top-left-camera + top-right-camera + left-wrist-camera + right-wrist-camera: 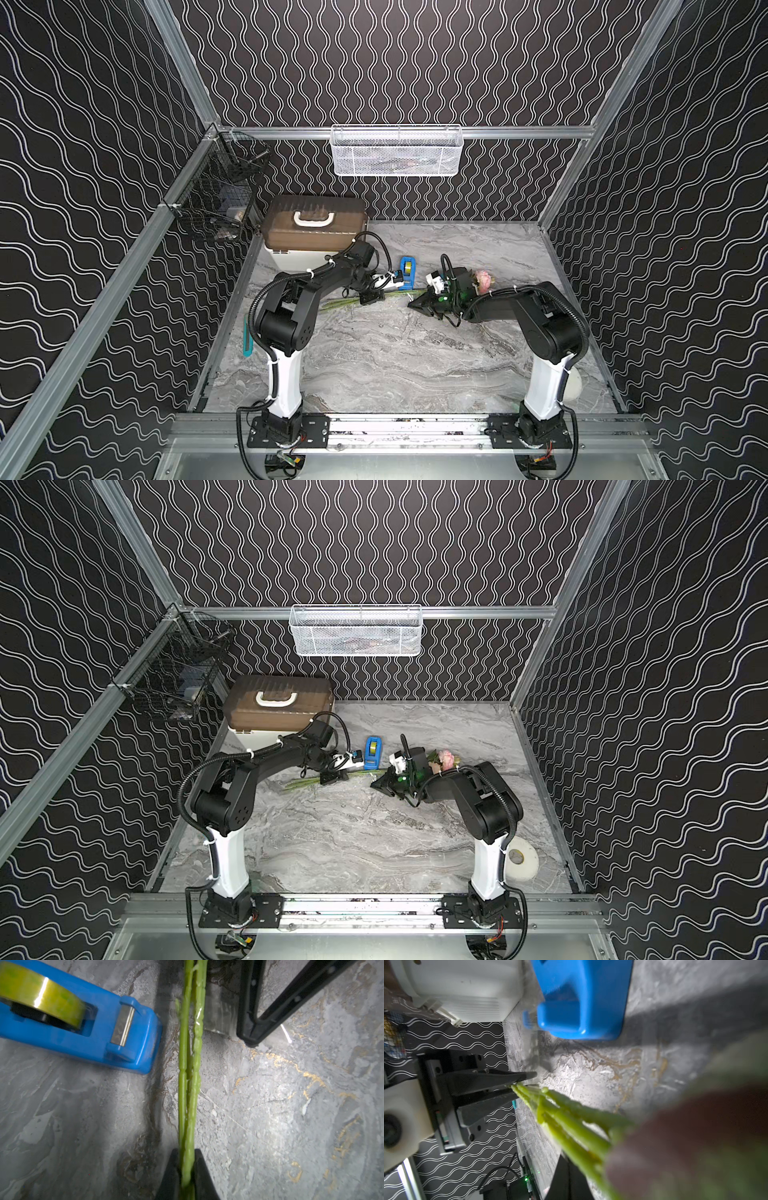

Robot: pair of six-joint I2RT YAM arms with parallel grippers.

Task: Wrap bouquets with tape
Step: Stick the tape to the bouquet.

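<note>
Left gripper is clenched on the stems. Right gripper is clenched too, its tip beside a clear strip that reaches the stems. Whether it pinches the strip or only touches it, I can't tell.

The bouquet stretches across the middle of the surface, blooms toward the right edge and stem ends toward the left. The tape in its blue dispenser sits just behind the stems, on the back-edge side.

Trouble spots, as I judge them:
- The loose strip could fold onto itself, or stick to the tabletop or a finger, before it goes round.
- The thin stems could splay or bend if the two arms pull unevenly.
- With the dispenser that close, a swing of either arm could knock it.

The surface is grey marble-look with rusty veins. Around it stand black walls with white wavy lines on a metal frame.
- A white mesh basket hangs at the back.
- A black wire basket hangs at the left.
- A brown-lidded box fills the back-left corner.
- A white roll lies near the front-right corner.
- A teal cutter lies along the left edge.
</note>
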